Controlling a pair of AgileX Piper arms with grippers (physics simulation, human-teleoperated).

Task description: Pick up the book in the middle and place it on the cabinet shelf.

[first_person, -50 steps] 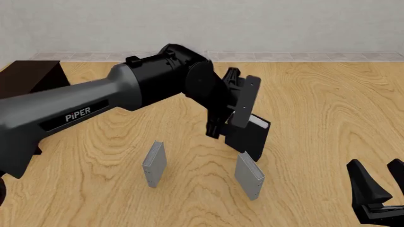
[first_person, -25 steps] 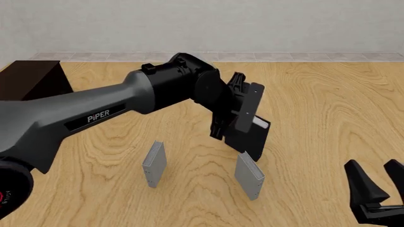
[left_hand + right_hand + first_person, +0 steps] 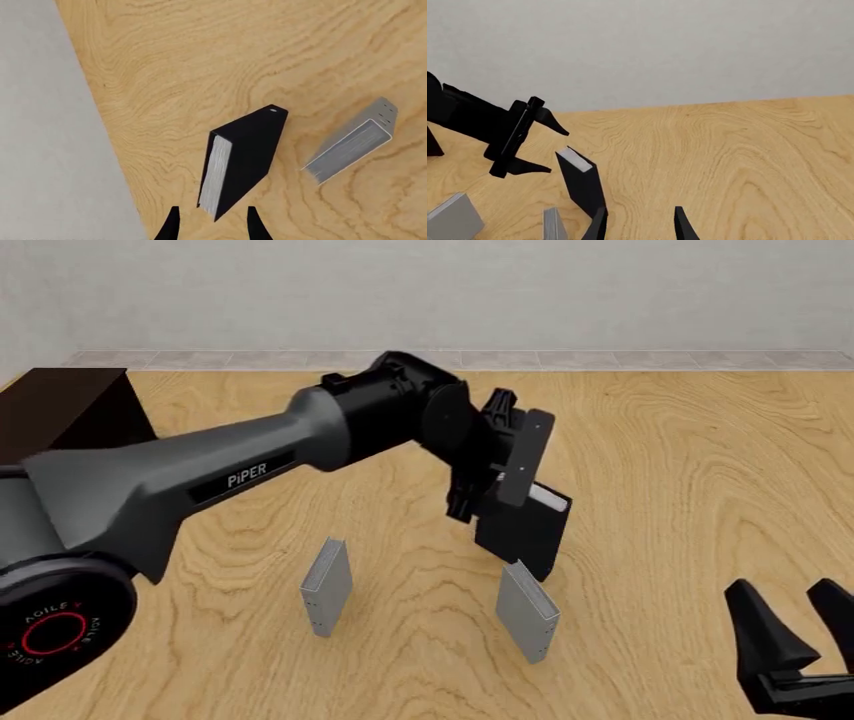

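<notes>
Book (image 3: pixel 522 530) is rendered black with white page edges; two thin books (image 3: pixel 326 587) (image 3: pixel 527 611) in grey. Counter (image 3: pixel 667 480) shows light wood grain. Cabinet shelf (image 3: pixel 67 410) is dark brown.

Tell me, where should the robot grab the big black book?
Best across its two flat covers near the top edge, coming down from above. The black book stands upright and leans a little, so its top is free. The left gripper already hangs open over it, one finger on each side. A grey book stands close in front.
</notes>
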